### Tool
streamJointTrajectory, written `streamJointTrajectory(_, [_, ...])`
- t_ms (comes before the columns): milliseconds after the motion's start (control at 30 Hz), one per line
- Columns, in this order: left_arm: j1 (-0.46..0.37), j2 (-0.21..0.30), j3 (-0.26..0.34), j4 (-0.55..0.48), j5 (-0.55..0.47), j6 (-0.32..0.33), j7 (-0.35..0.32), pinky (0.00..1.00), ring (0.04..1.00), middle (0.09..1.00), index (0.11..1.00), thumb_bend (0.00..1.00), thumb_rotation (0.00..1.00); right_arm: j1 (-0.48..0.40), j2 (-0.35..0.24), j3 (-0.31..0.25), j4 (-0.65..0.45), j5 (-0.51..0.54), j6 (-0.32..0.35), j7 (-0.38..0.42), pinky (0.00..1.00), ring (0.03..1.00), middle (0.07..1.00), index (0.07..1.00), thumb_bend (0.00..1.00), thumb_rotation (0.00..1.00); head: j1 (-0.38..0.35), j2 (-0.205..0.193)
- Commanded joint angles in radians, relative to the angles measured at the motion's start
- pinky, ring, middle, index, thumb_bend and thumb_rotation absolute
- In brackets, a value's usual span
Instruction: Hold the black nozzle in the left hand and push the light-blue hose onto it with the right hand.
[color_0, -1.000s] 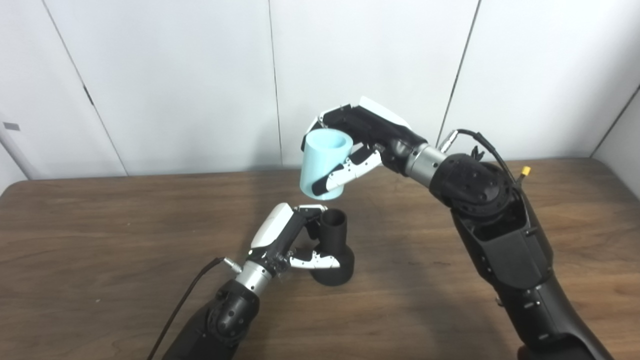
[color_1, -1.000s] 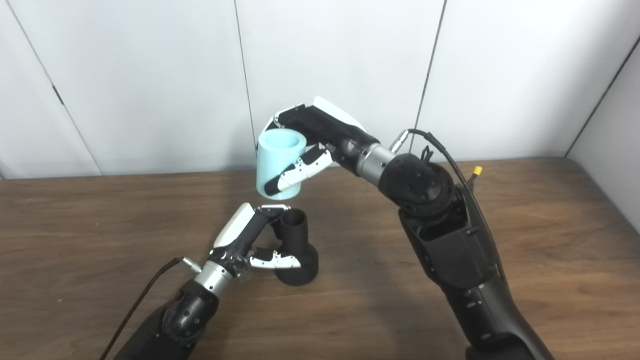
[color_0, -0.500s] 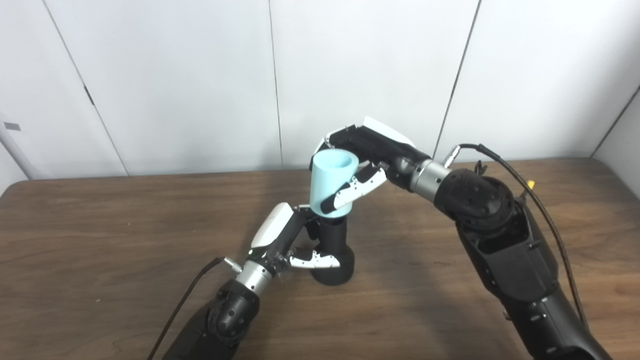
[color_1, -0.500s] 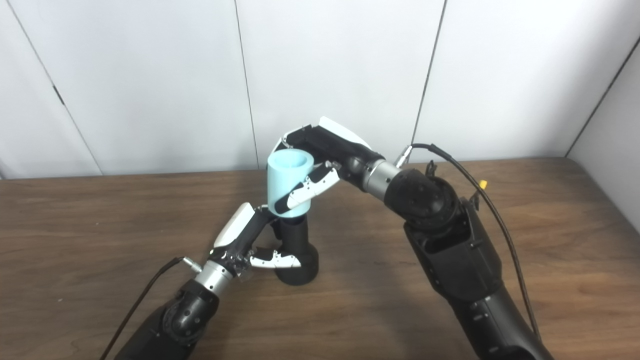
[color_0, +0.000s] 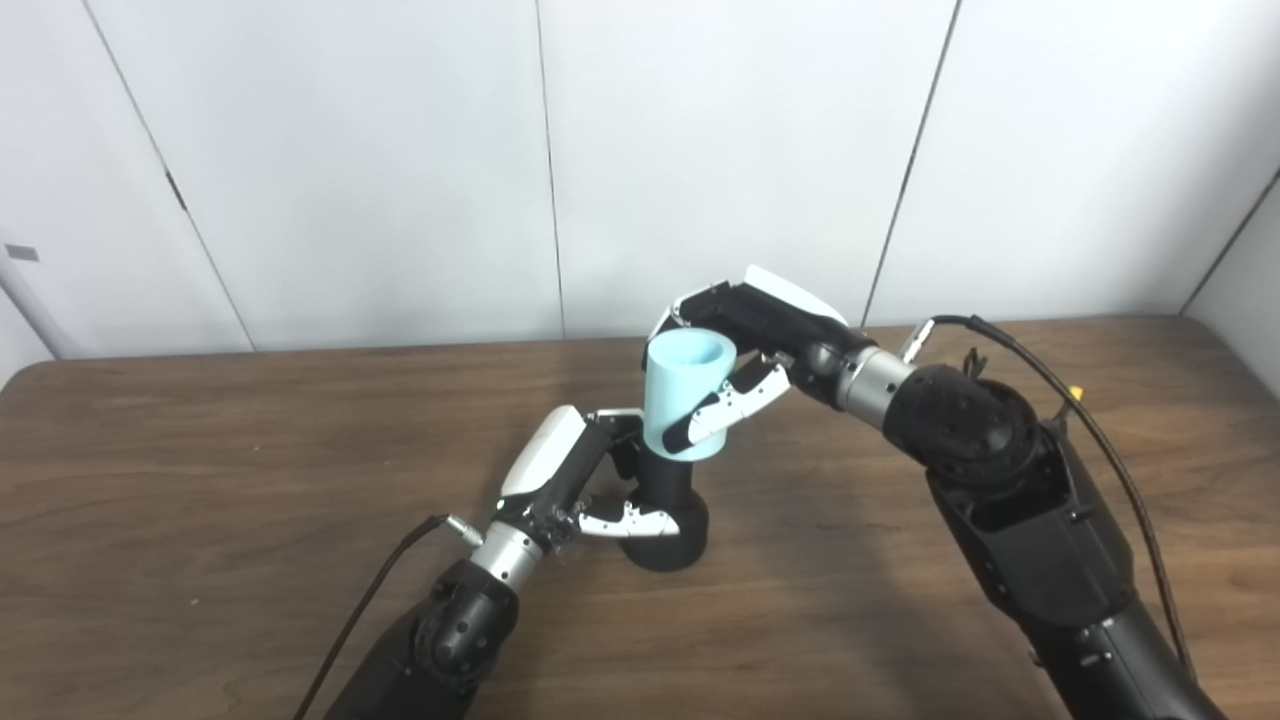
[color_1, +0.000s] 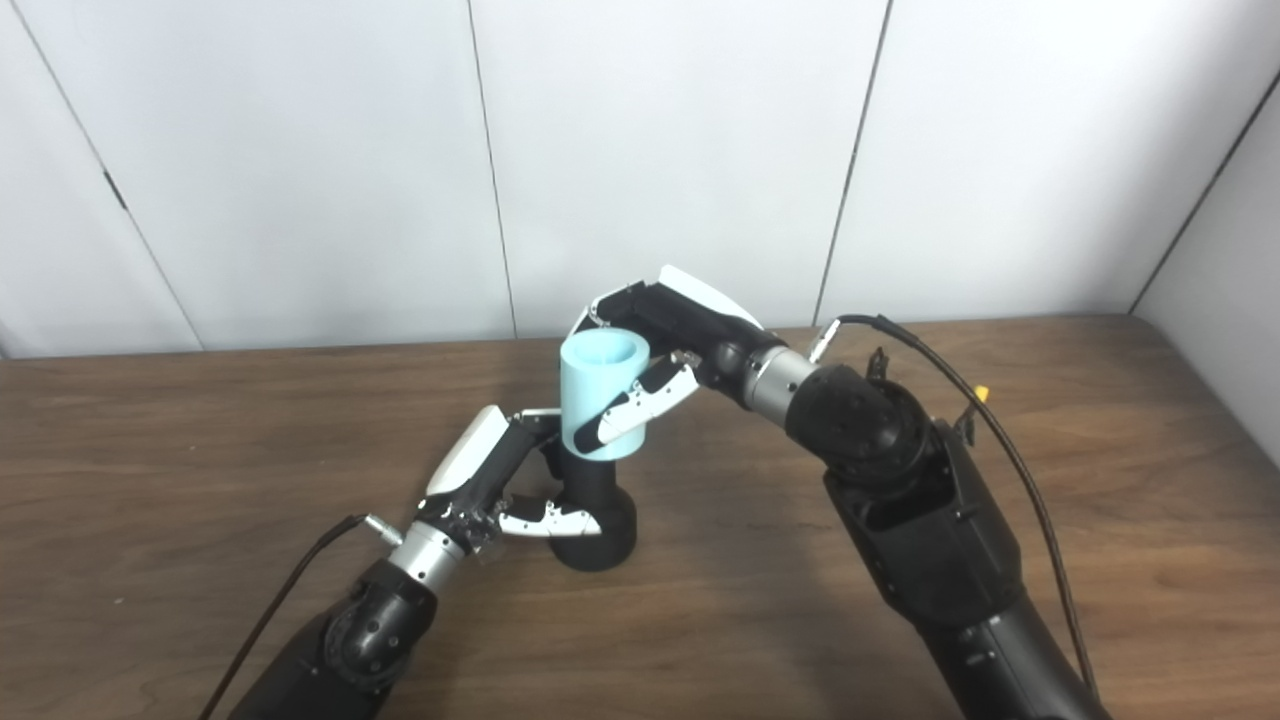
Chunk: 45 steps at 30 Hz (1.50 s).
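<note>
At the far left the wooden table (color_0: 180, 440) lay bare, with white wall panels (color_0: 350, 170) standing behind its far edge. A black cable (color_0: 375, 590) ran from the bottom edge up to the wrist of the left arm, which came in at the lower left.

The left hand (color_0: 570, 480) was closed on the black nozzle (color_0: 668, 510): its thumb lay across the front of the wide base and its other fingers (color_1: 540, 420) reached around the narrow neck from the left side. The nozzle stood upright with its base on the table, near the middle.

Over the nozzle's neck, a little off to the right and not yet on it, was the light-blue hose (color_0: 686, 395), a short, wide tube tilted a little to the left, its open mouth facing up. Its lower rim hid the top of the neck from view.

The right hand (color_0: 745, 345) was clamped on the hose, thumb across the front and the other fingers wrapped round the back, mostly hidden by the tube. The left hand's fingertips sat just beside the hose's lower edge.

To the right, the right arm (color_0: 1010, 500) rose from the lower right corner, with a dark cable (color_0: 1100, 420) looping along it and a small yellow connector (color_0: 1078, 393) by the elbow.
</note>
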Motion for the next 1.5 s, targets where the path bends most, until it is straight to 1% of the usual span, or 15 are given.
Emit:
streamJointTrajectory(0, [0.136,-0.012,-0.028,0.069,0.024,0.017,-0.019,0.42,0.423,0.47,0.521,0.5,0.0,-0.033,-0.006,-0.009,-0.02,0.004,-0.014,-0.022,0.39,0.45,0.504,0.474,0.52,0.0,-0.001,0.001])
streamJointTrajectory(133, [0.141,-0.013,-0.028,0.06,0.023,0.027,-0.022,0.43,0.426,0.47,0.52,0.5,0.0,-0.027,-0.004,-0.007,-0.014,0.003,-0.013,-0.024,0.36,0.43,0.503,0.486,0.52,0.0,-0.001,0.001])
streamJointTrajectory(233, [0.141,-0.014,-0.028,0.061,0.022,0.025,-0.02,0.43,0.427,0.469,0.52,0.5,0.0,-0.02,-0.001,0.001,-0.012,-0.006,-0.012,-0.029,0.41,0.455,0.5,0.475,0.52,0.0,-0.001,0.001])
streamJointTrajectory(400, [0.144,-0.015,-0.027,0.055,0.019,0.028,-0.022,0.43,0.426,0.471,0.519,0.5,0.0,-0.005,0.018,0.001,0.007,0.014,-0.038,-0.046,0.4,0.451,0.496,0.48,0.52,0.0,0.002,0.005])
streamJointTrajectory(567, [0.149,-0.014,-0.028,0.045,0.02,0.034,-0.024,0.43,0.426,0.47,0.519,0.5,0.0,0.005,0.039,0.006,0.021,0.016,-0.033,-0.07,0.4,0.45,0.492,0.475,0.52,0.0,0.004,0.011])
streamJointTrajectory(800, [0.151,-0.014,-0.029,0.041,0.019,0.04,-0.027,0.44,0.429,0.469,0.518,0.5,0.0,0.009,0.053,0.009,0.047,0.033,-0.048,-0.091,0.41,0.458,0.496,0.469,0.52,0.0,0.006,0.015])
streamJointTrajectory(933, [0.154,-0.013,-0.029,0.038,0.019,0.04,-0.025,0.43,0.429,0.47,0.517,0.5,0.0,0.011,0.054,0.011,0.065,0.037,-0.067,-0.099,0.41,0.456,0.495,0.471,0.52,0.0,0.01,0.02])
streamJointTrajectory(1100, [0.156,-0.008,-0.03,0.026,0.02,0.053,-0.033,0.43,0.427,0.469,0.518,0.5,0.0,0.009,0.052,0.013,0.082,0.045,-0.065,-0.102,0.4,0.45,0.493,0.475,0.52,0.0,0.008,0.023])
streamJointTrajectory(1233, [0.157,-0.007,-0.031,0.022,0.023,0.056,-0.032,0.43,0.426,0.471,0.517,0.5,0.0,0.009,0.049,0.014,0.097,0.051,-0.087,-0.104,0.39,0.444,0.492,0.478,0.52,0.0,0.008,0.023])
streamJointTrajectory(1300, [0.156,-0.008,-0.03,0.023,0.019,0.056,-0.035,0.43,0.427,0.47,0.517,0.5,0.0,0.01,0.047,0.015,0.099,0.055,-0.088,-0.102,0.39,0.443,0.488,0.48,0.52,0.0,0.009,0.028])
streamJointTrajectory(1367, [0.154,-0.008,-0.029,0.023,0.018,0.056,-0.036,0.43,0.426,0.469,0.519,0.5,0.0,0.01,0.041,0.018,0.098,0.058,-0.09,-0.095,0.39,0.442,0.485,0.483,0.52,0.0,0.009,0.031])
streamJointTrajectory(1467, [0.153,-0.007,-0.029,0.015,0.017,0.066,-0.042,0.43,0.427,0.468,0.519,0.5,0.0,0.011,0.016,0.032,0.092,0.054,-0.119,-0.075,0.39,0.441,0.484,0.484,0.52,0.0,0.01,0.032])
